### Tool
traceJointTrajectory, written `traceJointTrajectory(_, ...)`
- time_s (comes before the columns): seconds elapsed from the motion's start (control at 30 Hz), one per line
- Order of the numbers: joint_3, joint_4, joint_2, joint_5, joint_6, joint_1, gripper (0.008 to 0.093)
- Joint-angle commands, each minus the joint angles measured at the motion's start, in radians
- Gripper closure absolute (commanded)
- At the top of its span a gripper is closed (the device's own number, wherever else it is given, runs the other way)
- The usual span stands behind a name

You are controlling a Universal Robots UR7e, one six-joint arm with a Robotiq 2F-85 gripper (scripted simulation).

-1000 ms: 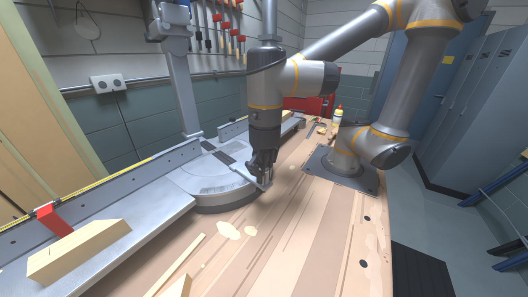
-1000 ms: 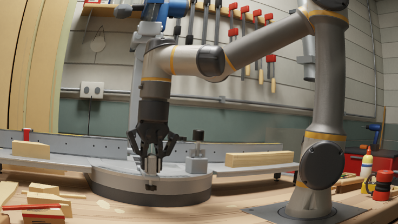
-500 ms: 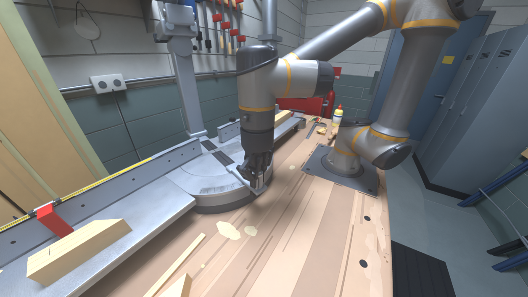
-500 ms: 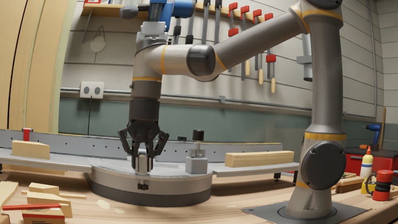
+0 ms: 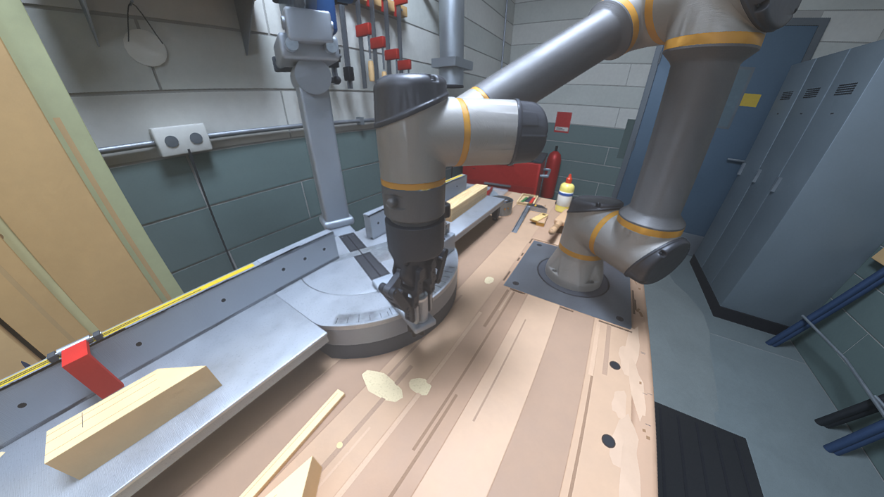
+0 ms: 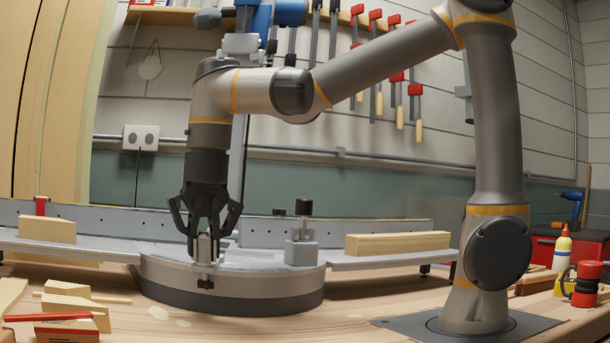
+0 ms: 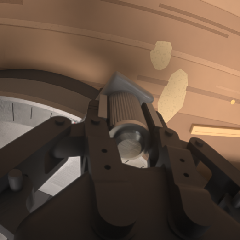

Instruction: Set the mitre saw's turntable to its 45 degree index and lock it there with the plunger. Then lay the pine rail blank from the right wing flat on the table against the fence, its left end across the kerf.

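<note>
The ribbed turntable handle stands at the front rim of the round grey turntable, above the degree marks on the base. The dark kerf slot runs back across the turntable toward the fence. The black-knobbed plunger rises from a grey block on the turntable's right side. The pine rail blank lies on the right wing against the fence. My gripper points straight down at the turntable's front edge and is closed around the handle.
Behind the saw the wall carries a row of red-jawed clamps and a socket box. A pine offcut and a red stop sit on the left wing. Scraps and sawdust patches lie on the bench front.
</note>
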Motion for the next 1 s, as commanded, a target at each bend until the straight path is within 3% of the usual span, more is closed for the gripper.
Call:
traceJointTrajectory(0.0, -0.004, -0.001, 0.003, 0.000, 0.001, 0.001, 0.0934)
traceJointTrajectory(0.97, -0.126, 0.016, 0.109, 0.000, 0.021, 0.021, 0.0934)
